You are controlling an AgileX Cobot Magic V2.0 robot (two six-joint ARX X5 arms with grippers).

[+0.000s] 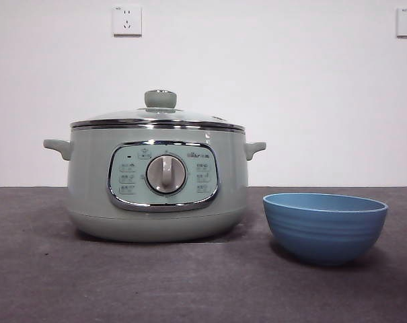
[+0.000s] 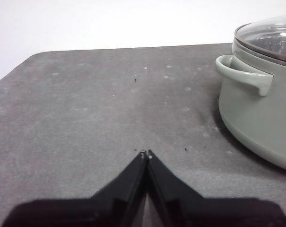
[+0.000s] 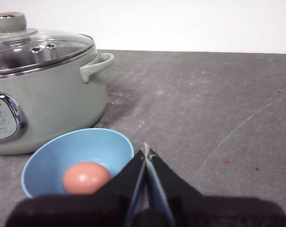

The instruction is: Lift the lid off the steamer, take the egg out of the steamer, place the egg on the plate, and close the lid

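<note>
The sage-green steamer [image 1: 156, 182] stands at centre-left of the table, with the glass lid [image 1: 159, 114] seated on it. The blue plate [image 1: 324, 225] sits just to its right. In the right wrist view a brown egg [image 3: 86, 177] lies inside the plate [image 3: 100, 146], close beside the steamer [image 3: 43, 101] and its lid [image 3: 39, 49]. My right gripper [image 3: 146, 153] is shut and empty, low beside the plate. My left gripper [image 2: 145, 153] is shut and empty over bare table, apart from the steamer [image 2: 258, 113] and the lid [image 2: 270, 38].
The dark grey tabletop [image 1: 48, 276] ends at a white wall with two sockets [image 1: 127, 20]. The steamer's side handles [image 2: 244, 73] stick out on both sides. Neither arm shows in the front view.
</note>
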